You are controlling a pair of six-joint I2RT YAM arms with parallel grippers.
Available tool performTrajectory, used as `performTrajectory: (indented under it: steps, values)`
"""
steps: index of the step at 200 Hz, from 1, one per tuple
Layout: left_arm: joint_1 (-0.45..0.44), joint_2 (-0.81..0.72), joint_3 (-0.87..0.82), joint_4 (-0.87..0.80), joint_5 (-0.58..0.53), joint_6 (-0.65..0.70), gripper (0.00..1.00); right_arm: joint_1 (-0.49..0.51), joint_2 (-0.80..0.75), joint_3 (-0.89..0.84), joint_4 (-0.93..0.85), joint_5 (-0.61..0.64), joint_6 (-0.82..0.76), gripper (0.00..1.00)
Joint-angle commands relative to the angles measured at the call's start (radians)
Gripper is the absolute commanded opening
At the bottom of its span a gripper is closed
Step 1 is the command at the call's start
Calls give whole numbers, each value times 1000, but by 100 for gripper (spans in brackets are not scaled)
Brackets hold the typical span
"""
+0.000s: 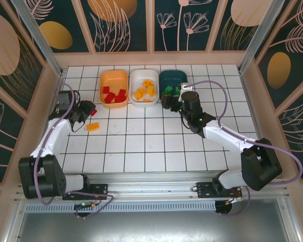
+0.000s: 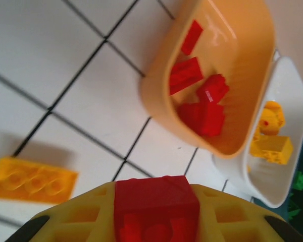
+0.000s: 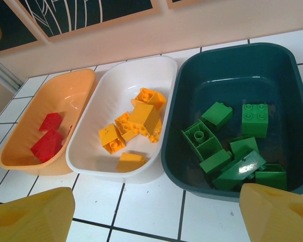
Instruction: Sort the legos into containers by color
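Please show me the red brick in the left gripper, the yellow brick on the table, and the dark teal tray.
red brick [image 2: 156,201]: left wrist view, top face.
yellow brick [image 2: 33,180]: left wrist view, studded top.
dark teal tray [image 3: 232,83]: right wrist view, bare far inner wall.

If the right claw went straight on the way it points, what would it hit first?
Likely the wall behind the trays; depth is unclear, so possibly a tray's far rim.

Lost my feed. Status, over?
Left tool shut on red lego. Right tool open by teal tray. One yellow lego loose on table.
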State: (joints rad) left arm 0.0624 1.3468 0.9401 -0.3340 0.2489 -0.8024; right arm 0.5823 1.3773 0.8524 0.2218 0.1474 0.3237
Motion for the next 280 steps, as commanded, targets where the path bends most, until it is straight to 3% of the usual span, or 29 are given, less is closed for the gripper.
performTrajectory:
  steps: [1,56,96,115,138,163,174,186,233,280]
  values:
    - [-37,109,98,85,43,-30,30,8,2,-1,-16,-11,25,85]
    - [-120,472,420,107,48,-43,30,17,4,11,-67,-4,35,85]
    - [-123,578,475,164,58,-73,35,30,-18,6,-101,17,38,85]
    - [-130,598,502,163,68,-59,46,37,-26,12,-121,22,33,85]
    - [-140,569,517,168,79,-24,63,46,-33,20,-137,31,28,86]
    - [-143,456,478,166,60,-5,71,59,-31,38,-149,40,22,86]
    - [-144,360,417,151,-2,7,80,79,-34,45,-159,57,19,86]
    - [-144,251,317,122,-106,8,98,106,-42,45,-161,83,12,86]
    - [-144,71,-31,-4,-370,61,99,149,-52,39,-150,80,8,89]
    - [-144,143,-72,-10,-515,111,99,163,-41,63,-169,62,-8,91]
